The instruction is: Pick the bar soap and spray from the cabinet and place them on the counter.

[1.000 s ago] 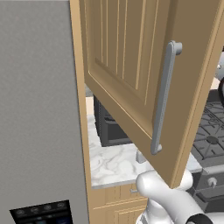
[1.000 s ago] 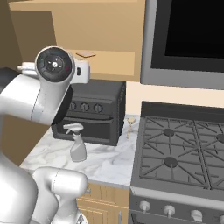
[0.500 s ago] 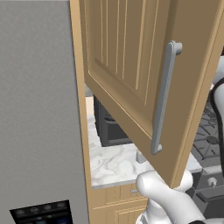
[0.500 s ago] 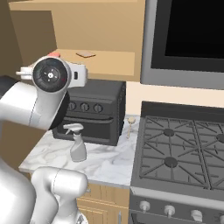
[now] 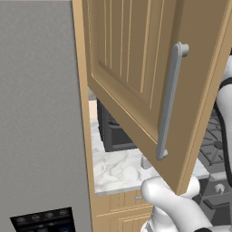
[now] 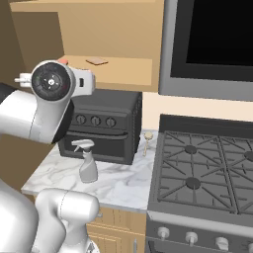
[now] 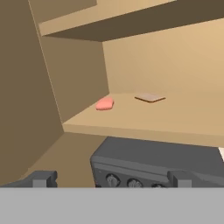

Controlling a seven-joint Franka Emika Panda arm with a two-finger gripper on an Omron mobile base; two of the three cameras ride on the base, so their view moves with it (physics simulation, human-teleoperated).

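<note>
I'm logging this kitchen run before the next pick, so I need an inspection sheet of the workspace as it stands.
Surface: white marble counter, partly bare.
Job's things: spray bottle upright on the counter before the toaster oven; pink bar soap lying on the cabinet shelf; cabinet door swung open.
Clutter: flat tan pad on the shelf; small pale utensil by the stove.
Grippers: gripper open, empty, facing the shelf.
Cables: nothing seen.
Surroundings: grey fridge, microwave above the stove.
</note>
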